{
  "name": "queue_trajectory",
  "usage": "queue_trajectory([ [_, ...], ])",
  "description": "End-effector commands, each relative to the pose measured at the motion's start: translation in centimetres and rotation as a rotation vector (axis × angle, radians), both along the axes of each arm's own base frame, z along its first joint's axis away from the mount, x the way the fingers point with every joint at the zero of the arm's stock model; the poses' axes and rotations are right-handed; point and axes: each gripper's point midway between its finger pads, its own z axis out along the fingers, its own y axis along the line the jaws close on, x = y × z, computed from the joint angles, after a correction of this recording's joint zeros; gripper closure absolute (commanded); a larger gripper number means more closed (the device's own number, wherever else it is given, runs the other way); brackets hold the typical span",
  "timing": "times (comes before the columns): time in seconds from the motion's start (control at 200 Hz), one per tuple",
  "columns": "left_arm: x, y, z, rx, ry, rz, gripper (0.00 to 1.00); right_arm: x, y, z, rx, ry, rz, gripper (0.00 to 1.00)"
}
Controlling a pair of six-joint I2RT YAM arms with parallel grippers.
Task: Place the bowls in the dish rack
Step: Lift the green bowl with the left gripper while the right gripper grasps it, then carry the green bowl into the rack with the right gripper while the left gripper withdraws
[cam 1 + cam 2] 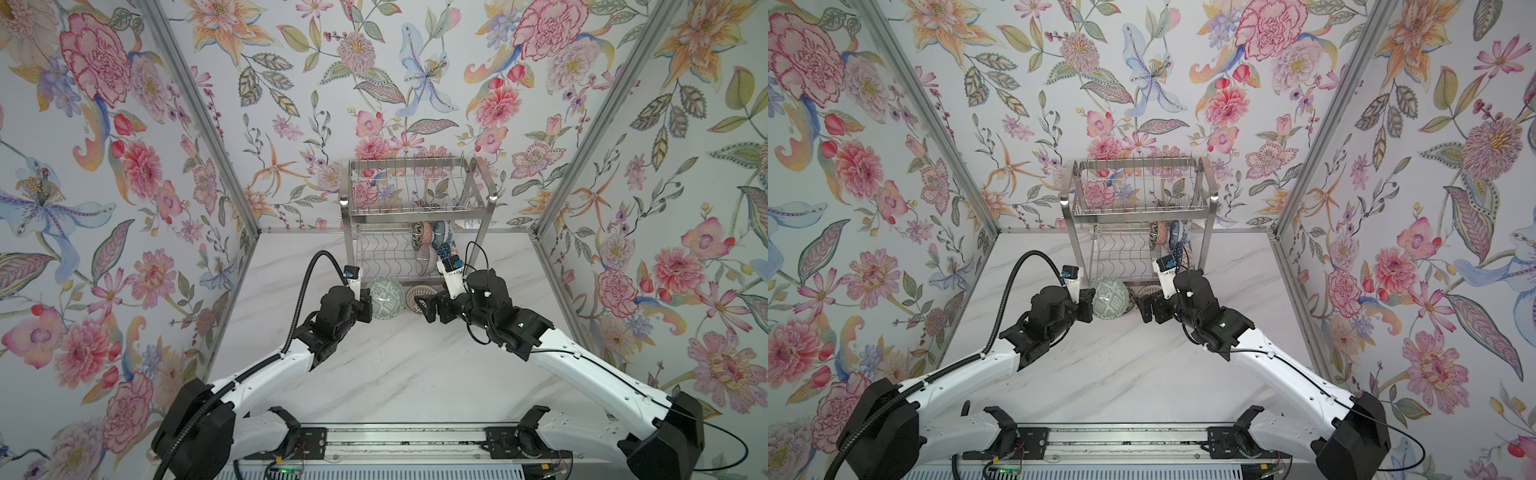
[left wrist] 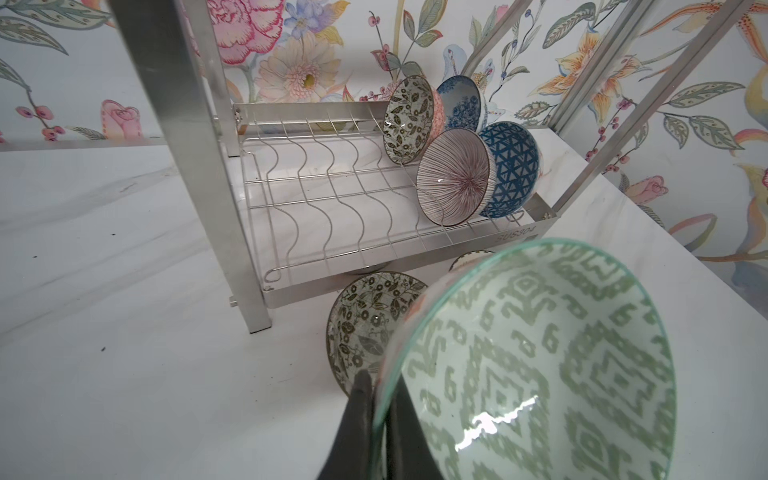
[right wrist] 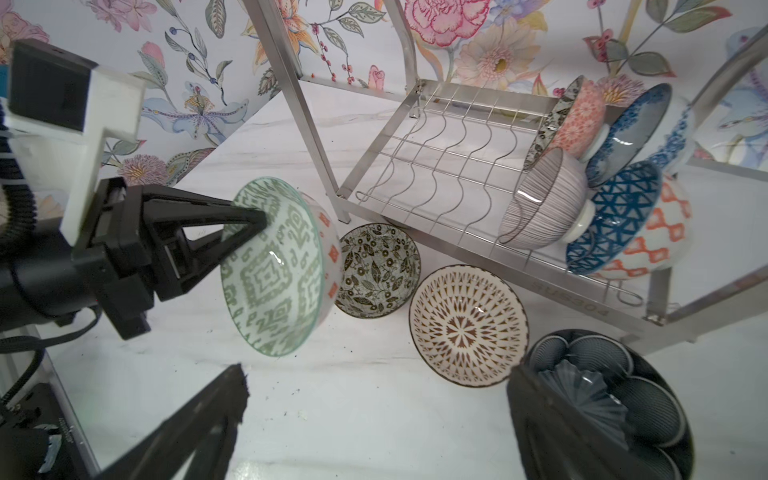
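Note:
My left gripper is shut on the rim of a green-patterned bowl, holding it tilted on edge well above the table in front of the dish rack. Both top views show this bowl between the two grippers. Several bowls lean at the right end of the rack's lower shelf, among them a pink-lined bowl and a blue-triangle bowl. My right gripper is open over bare table, with nothing between its fingers. Beside it a brown-patterned bowl lies upright.
A black floral bowl sits on the table by the rack's front edge. A dark grey bowl lies partly behind my right finger. The rack's front left leg stands close to the held bowl. Flowered walls close in three sides.

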Motion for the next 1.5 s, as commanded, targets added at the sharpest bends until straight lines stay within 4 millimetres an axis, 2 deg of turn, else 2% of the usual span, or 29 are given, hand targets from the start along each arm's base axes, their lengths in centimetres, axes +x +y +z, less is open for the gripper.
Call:
queue_trajectory([
  [0.0, 0.7, -2.1, 3.2, -0.133, -0.090, -0.018, 1.00, 0.7, 2.2, -0.6, 0.095, 0.036, -0.001, 0.01],
  [0.235, 0.9, -3.6, 3.5, -0.164, -0.107, -0.035, 1.00, 2.7, 3.6, -4.3, 0.104, 0.137, -0.087, 0.02],
  [0.46, 0.9, -3.8, 3.5, -0.165, -0.112, -0.039, 1.00, 3.4, 4.5, -5.9, 0.124, 0.181, -0.111, 0.22],
  [0.53, 0.9, -3.8, 3.4, -0.163, -0.109, -0.040, 1.00, 3.6, 4.7, -5.8, 0.129, 0.179, -0.111, 0.30],
  [0.631, 0.9, -3.9, 3.3, -0.165, -0.109, -0.046, 1.00, 3.8, 4.8, -6.0, 0.125, 0.181, -0.114, 0.49],
  [0.786, 1.0, -4.2, 3.2, -0.167, -0.107, -0.055, 1.00, 3.9, 5.2, -6.1, 0.125, 0.188, -0.114, 0.80],
  [0.861, 0.9, -4.3, 3.1, -0.165, -0.105, -0.061, 1.00, 4.0, 5.2, -6.0, 0.123, 0.184, -0.118, 1.00],
  [1.006, 0.8, -4.1, 3.1, -0.133, -0.101, -0.069, 1.00, 4.2, 5.3, -5.8, 0.103, 0.159, -0.119, 1.00],
  [1.026, 0.7, -4.0, 3.1, -0.120, -0.097, -0.070, 0.88, 4.2, 5.3, -6.0, 0.091, 0.158, -0.121, 1.00],
  [1.131, 0.5, -2.8, 3.7, -0.005, -0.074, -0.078, 0.07, 4.8, 4.6, -5.9, 0.031, 0.117, -0.146, 1.00],
  [1.141, 0.5, -2.7, 3.9, 0.006, -0.072, -0.078, 0.02, 4.9, 4.5, -5.8, 0.023, 0.111, -0.149, 1.00],
  [1.251, 0.2, 0.3, 6.5, 0.140, -0.047, -0.044, 0.01, 6.5, 3.1, -5.3, -0.077, 0.042, -0.207, 1.00],
  [1.401, -0.3, 6.0, 10.5, 0.296, -0.022, 0.042, 0.01, 9.6, 1.1, -4.3, -0.271, -0.089, -0.324, 1.00],
  [1.496, -0.1, 10.1, 10.6, 0.383, -0.004, 0.114, 0.01, 11.8, 0.1, -3.7, -0.405, -0.176, -0.408, 1.00],
])
